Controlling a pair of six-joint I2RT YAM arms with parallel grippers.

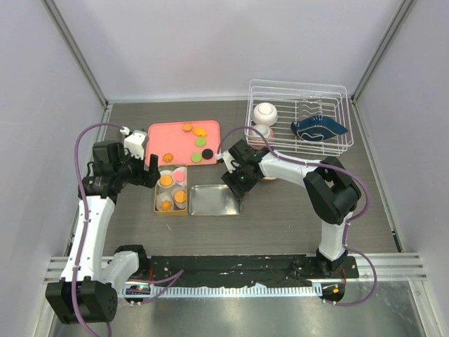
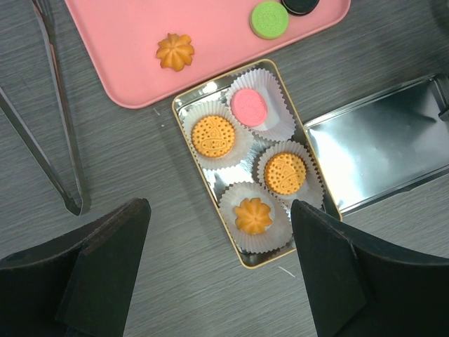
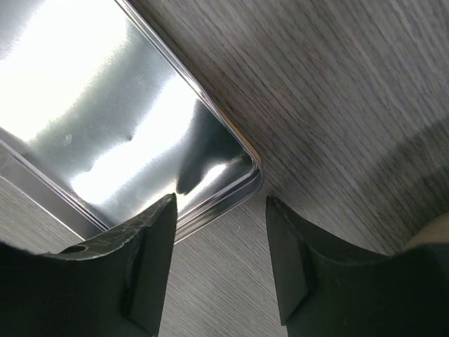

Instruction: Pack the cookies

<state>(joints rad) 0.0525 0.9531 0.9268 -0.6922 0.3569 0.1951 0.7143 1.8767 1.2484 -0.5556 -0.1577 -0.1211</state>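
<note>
And the left tool hangs wide open over the tin, holding nothing. Inside, 4 cookies sit in paper cups: 1 pink, 2 round orange, 1 orange flower. 6 more lie on the pink tray just behind the tin: 3 orange, 2 green, 1 black. Over to the right tool, down low with jaws parted, a corner of the lid showing between them; contact, I cannot tell. The lid lies on the bench just right of the tin, the tongs to its left.
</note>
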